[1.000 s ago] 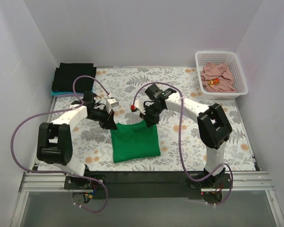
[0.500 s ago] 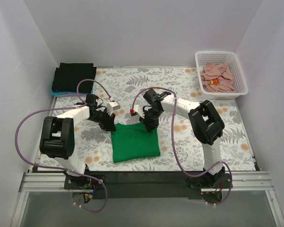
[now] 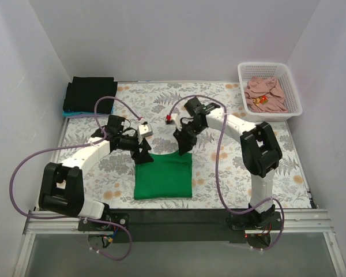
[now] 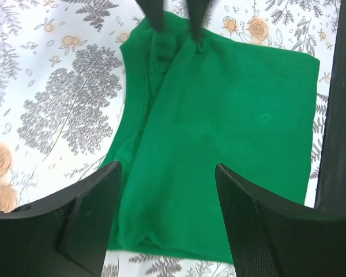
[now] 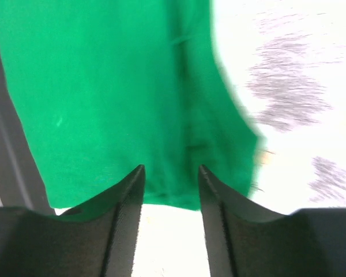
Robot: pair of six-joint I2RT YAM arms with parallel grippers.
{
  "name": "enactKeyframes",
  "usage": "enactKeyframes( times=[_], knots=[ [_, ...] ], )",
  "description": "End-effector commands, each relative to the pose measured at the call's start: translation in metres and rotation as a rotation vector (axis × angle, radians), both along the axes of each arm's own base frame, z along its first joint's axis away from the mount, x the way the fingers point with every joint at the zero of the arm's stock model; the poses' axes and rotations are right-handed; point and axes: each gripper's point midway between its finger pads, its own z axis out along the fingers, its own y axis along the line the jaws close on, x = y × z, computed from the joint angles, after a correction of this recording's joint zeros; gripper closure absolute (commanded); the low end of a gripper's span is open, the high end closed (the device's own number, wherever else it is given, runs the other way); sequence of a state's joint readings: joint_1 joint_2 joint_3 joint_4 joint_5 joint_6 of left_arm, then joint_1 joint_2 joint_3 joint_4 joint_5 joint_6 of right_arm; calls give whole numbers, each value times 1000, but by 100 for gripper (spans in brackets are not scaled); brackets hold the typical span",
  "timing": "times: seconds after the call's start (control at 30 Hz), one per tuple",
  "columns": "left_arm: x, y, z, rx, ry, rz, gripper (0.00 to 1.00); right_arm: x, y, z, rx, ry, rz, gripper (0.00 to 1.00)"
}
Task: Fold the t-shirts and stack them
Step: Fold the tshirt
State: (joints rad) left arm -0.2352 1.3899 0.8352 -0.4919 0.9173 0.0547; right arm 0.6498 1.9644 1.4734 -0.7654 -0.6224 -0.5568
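Note:
A bright green t-shirt (image 3: 163, 178) lies folded into a rectangle on the flowered table, near the front middle. My left gripper (image 3: 143, 154) hovers over its far left corner, open, with the green t-shirt (image 4: 219, 109) flat below its fingers and nothing between them. My right gripper (image 3: 183, 147) hangs over the far right edge, also open. In its wrist view the green t-shirt (image 5: 104, 86) lies just beyond the right gripper (image 5: 170, 168). The left gripper (image 4: 167, 167) faces the right one's fingertips (image 4: 154, 12). A folded black t-shirt (image 3: 91, 93) rests on a light blue one (image 3: 66, 113) at the far left.
A white lattice basket (image 3: 242, 75) stands at the far right corner with crumpled dusty pink shirts (image 3: 265, 94) inside. White walls close in the table on three sides. Purple cables loop off both arms.
Both grippers have gone from shut to open and let go of the green t-shirt's far edge. The shirt now lies flat, and the left gripper has drawn back a little from it.

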Motion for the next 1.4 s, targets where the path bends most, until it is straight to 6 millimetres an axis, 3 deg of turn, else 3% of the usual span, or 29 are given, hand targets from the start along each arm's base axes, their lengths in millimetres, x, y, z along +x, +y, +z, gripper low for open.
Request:
enactKeyframes(
  times=[0.0,0.03,0.1,0.2,0.4,0.53,0.67,0.87,0.9,0.93,1.0,1.37],
  knots=[
    [12,-15,4,-39,-50,-65,37,41,6,60,160,17,-136,60],
    [11,-21,3,-33,-81,-105,39,44,10,53,155,54,-151,64],
    [13,-26,-8,-18,-85,-132,39,49,21,59,186,111,-175,75],
    [14,-34,-22,14,-86,-183,43,50,37,53,213,228,-191,79],
    [11,-49,-35,54,-100,-257,50,49,49,34,225,352,-201,80],
    [6,-56,-39,59,-78,-274,58,37,55,25,226,426,-184,81],
    [1,-57,-42,67,-69,-290,70,27,60,16,213,454,-168,81],
    [-8,-56,-47,90,-36,-299,75,18,70,9,212,473,-143,81],
    [-9,-55,-49,94,-31,-298,78,16,73,9,210,479,-137,81],
    [-9,-54,-51,101,-27,-296,90,14,74,6,208,488,-134,81],
    [-8,-54,-48,104,-30,-288,100,10,78,3,204,493,-122,81],
    [-4,-55,5,99,-177,-227,100,-14,85,-38,141,582,-105,82]
  ],
)
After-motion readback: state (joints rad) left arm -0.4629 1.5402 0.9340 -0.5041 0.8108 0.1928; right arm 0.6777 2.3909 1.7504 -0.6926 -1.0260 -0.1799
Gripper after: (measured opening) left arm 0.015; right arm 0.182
